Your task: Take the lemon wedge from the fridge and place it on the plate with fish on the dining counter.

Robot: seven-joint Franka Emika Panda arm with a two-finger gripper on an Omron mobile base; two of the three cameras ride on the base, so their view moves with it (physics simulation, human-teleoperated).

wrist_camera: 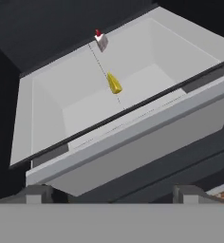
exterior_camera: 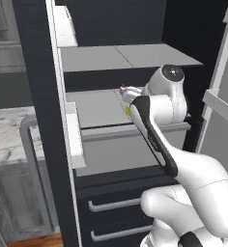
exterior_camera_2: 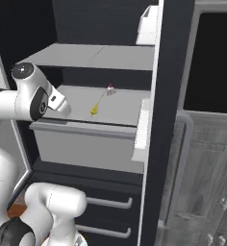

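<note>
The fridge (exterior_camera: 36,96) stands open, with my arm reaching into it. The lemon wedge (wrist_camera: 114,84), a tiny yellow piece, lies on the light grey middle shelf (exterior_camera_2: 120,103) over a pale drawer bin (wrist_camera: 147,142). The same lemon wedge (exterior_camera_2: 94,111) is just ahead of my white hand, and it peeks out beside my wrist (exterior_camera: 127,110). My gripper (wrist_camera: 113,193) is open and holds nothing; it is short of the shelf's front edge, pointing down at the wedge. The plate with fish and the dining counter are out of view.
A small white piece with a red top (wrist_camera: 100,40) sits at the back of the same shelf. Door bins (exterior_camera_2: 141,127) jut from the door edge. Two bottom drawers with bar handles (exterior_camera: 111,205) lie below. A marble top (exterior_camera: 5,132) over grey cabinets is at the left.
</note>
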